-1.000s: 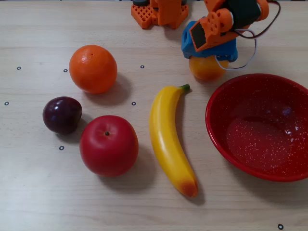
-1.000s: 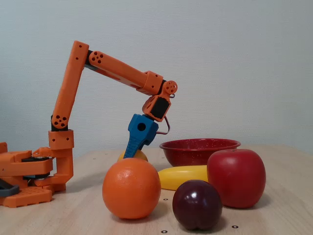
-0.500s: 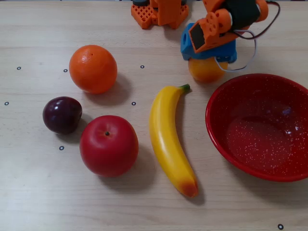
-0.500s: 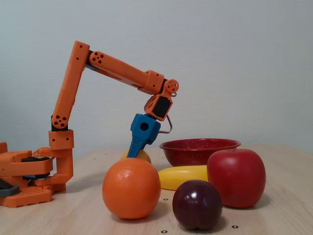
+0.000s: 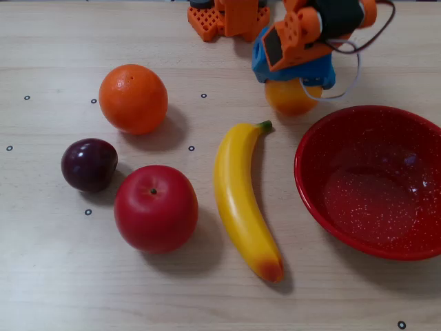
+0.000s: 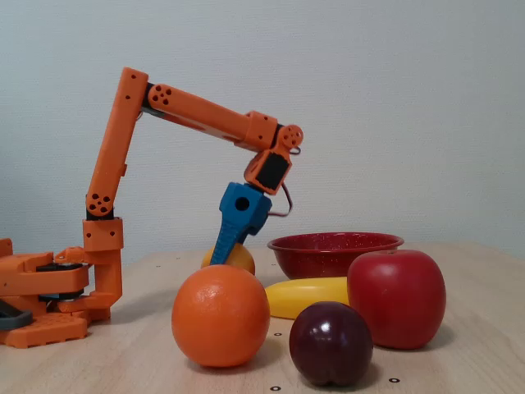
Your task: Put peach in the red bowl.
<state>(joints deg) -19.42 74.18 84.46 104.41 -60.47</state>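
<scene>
The peach (image 5: 292, 98) is a small yellow-orange fruit at the back of the table, just left of the red bowl's far rim. It also shows in a fixed view (image 6: 239, 258) behind the orange. The red bowl (image 5: 313, 200) is large, glossy and speckled, at the right, and empty; it also shows in a fixed view (image 6: 328, 254). My gripper (image 5: 293, 83) with blue fingers is down over the top of the peach and hides its upper part. From the side (image 6: 225, 253) one blue finger reaches down the peach's front. The jaws are closed on the peach.
An orange (image 5: 133, 98), a dark plum (image 5: 89, 164), a red apple (image 5: 156, 208) and a banana (image 5: 241, 196) lie left of the bowl. The banana's stem end lies close to the peach. The arm's orange base (image 5: 227, 17) stands at the back edge.
</scene>
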